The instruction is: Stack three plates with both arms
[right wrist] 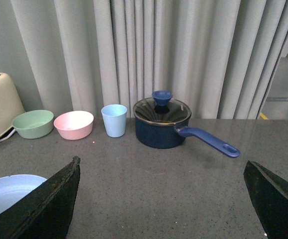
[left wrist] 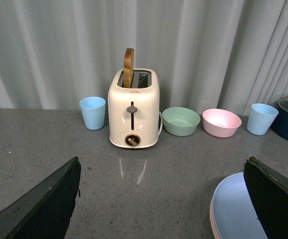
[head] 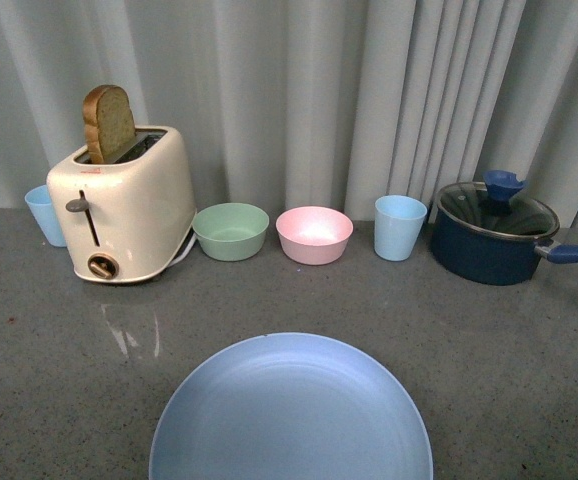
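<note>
Near the table's (head: 529,350) front edge, centred, the blue plate (head: 291,410) tops the stack; I note a pink rim (left wrist: 213,219) beneath, beige unseen. Both tools, left (left wrist: 161,199) and right (right wrist: 161,199), gape empty. Stacking looks finished, I judge.

The light blue plate (head: 291,415) is cut off by the front view's lower edge, hiding whatever lies beneath.

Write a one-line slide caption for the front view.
A light blue plate lies nearest the camera on the grey counter, facing a toaster holding bread, two bowls, cups and a lidded saucepan.
</note>
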Controlling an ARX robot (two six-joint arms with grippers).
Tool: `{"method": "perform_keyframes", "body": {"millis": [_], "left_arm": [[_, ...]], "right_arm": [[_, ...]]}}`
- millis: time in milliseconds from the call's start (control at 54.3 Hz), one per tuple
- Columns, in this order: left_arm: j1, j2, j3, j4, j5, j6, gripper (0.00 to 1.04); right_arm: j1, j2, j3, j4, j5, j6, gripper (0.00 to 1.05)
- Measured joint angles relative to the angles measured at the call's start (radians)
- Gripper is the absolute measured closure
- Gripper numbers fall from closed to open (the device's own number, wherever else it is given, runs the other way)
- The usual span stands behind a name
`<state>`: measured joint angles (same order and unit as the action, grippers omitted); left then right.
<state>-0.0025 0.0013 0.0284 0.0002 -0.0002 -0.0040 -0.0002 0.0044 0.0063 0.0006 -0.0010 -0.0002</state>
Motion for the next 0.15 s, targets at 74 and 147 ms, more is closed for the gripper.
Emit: {"method": "perform_keyframes", "body": {"millis": [74, 147], "left_arm": [[0.0, 0.0, 0.0, 0.0, 0.0, 0.0, 0.07], [0.0, 0.0, 0.0, 0.0, 0.0, 0.0, 0.07]], "right_arm": [[0.0, 0.0, 0.0, 0.0, 0.0, 0.0, 0.07], [0.0, 0.0, 0.0, 0.0, 0.0, 0.0, 0.07]]}}
